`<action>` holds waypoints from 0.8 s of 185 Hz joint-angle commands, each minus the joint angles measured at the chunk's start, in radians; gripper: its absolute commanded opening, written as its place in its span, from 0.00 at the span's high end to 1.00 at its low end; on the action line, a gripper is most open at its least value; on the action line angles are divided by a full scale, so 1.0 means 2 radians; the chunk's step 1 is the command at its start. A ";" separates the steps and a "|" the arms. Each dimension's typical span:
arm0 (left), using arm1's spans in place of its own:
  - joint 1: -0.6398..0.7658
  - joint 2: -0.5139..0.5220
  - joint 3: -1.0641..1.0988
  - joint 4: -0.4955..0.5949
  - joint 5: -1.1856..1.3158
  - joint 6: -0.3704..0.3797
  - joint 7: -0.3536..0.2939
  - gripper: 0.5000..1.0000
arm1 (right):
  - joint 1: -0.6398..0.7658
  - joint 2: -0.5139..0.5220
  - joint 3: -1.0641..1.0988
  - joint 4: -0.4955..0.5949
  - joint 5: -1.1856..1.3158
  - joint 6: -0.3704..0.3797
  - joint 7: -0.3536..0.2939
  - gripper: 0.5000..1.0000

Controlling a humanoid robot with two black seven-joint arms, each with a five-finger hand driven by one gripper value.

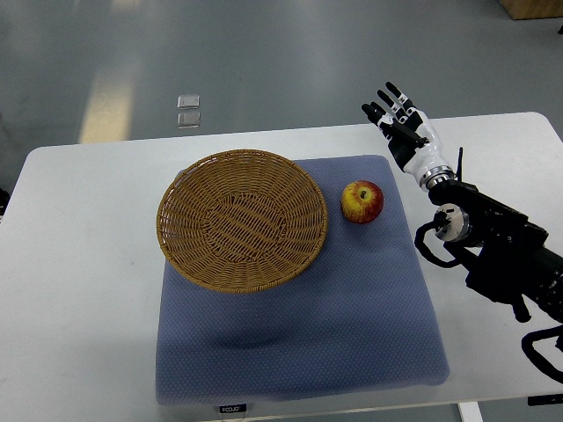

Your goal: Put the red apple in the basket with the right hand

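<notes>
A red and yellow apple (361, 201) sits on the blue mat (352, 308), just right of the round wicker basket (242, 218), whose inside holds nothing. My right hand (398, 116) hovers up and to the right of the apple, near the table's far edge, fingers spread and holding nothing. Its black forearm (493, 237) enters from the right edge. There is a clear gap between the hand and the apple.
The mat lies on a white table (79, 264). Beyond the far edge is grey floor with two small clear squares (188, 111). A wooden box corner (532, 9) shows at the top right.
</notes>
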 commanded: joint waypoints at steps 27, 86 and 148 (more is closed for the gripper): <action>0.000 0.000 0.000 -0.001 0.000 0.000 0.000 0.00 | 0.002 -0.007 0.000 0.007 0.005 -0.012 0.000 0.15; 0.000 0.000 0.000 -0.001 -0.001 0.000 0.000 0.00 | 0.018 -0.039 -0.012 0.013 -0.010 -0.009 -0.001 0.15; 0.000 0.000 0.000 0.000 -0.001 0.000 0.000 0.00 | 0.018 -0.122 -0.029 0.091 -0.164 0.002 0.001 0.15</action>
